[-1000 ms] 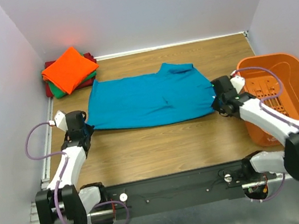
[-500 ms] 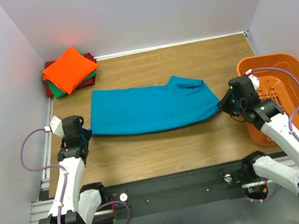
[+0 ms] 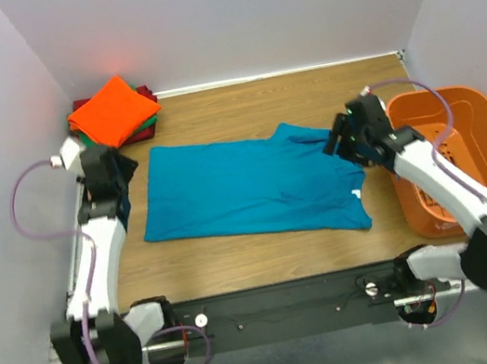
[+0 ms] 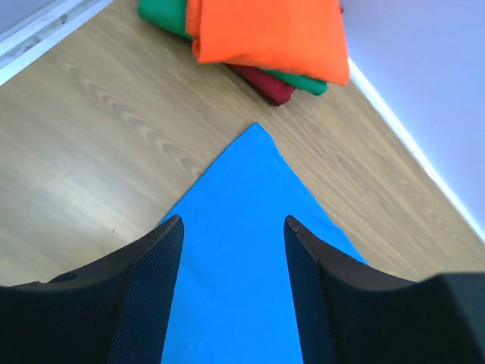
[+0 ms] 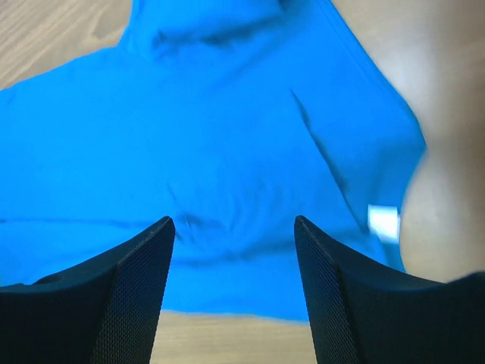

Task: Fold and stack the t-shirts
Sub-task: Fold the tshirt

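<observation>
The teal-blue t-shirt (image 3: 245,191) lies spread flat on the wooden table, one sleeve bunched at its far right. My left gripper (image 3: 124,173) hovers open over the shirt's far-left corner; in the left wrist view the gripper (image 4: 233,227) shows the teal corner (image 4: 242,227) below its spread fingers, nothing gripped. My right gripper (image 3: 340,139) hovers open above the shirt's right side; in the right wrist view the gripper (image 5: 233,224) frames the cloth (image 5: 189,136) and its white label (image 5: 385,222). Folded orange (image 3: 111,111), green (image 4: 163,11) and dark red (image 4: 265,83) t-shirts sit stacked at the back left.
An orange slotted basket (image 3: 454,90) stands at the table's right edge, close beside the right arm. Walls close in the table on the left, back and right. The folded stack lies just beyond the left gripper.
Both grippers have opened and let go of the teal t-shirt, which now lies flat. Both arms have risen and moved toward the back over the shirt's ends.
</observation>
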### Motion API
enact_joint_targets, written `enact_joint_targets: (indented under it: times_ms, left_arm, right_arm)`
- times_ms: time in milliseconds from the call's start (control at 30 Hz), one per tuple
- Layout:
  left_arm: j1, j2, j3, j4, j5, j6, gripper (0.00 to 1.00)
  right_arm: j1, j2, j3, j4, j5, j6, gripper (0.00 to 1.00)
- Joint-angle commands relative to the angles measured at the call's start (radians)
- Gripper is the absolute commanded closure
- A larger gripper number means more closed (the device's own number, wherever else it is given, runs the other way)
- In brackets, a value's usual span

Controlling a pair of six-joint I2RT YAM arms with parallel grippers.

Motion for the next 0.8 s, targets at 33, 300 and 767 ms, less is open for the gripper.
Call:
enact_joint_targets:
  times_ms: [33,300,767]
  left_arm:
    - [-0.035,0.296,0.191,0.069,-0.005,0.101,0.39]
    - [-0.098,0.666,0.48,0.002,-0.117,0.131,0.52]
    - [-0.165,1.107,0.888,-0.196,-0.245,0.112,0.62]
  right_arm:
    - [-0.006,0.285,0.215,0.189,-0.022,-0.195,0.3]
    - [-0.077,0.624,0.516,0.227,-0.071,-0.28,0.32]
    - [-0.144,0.825,0.607,0.262,-0.179,-0.309,0.33]
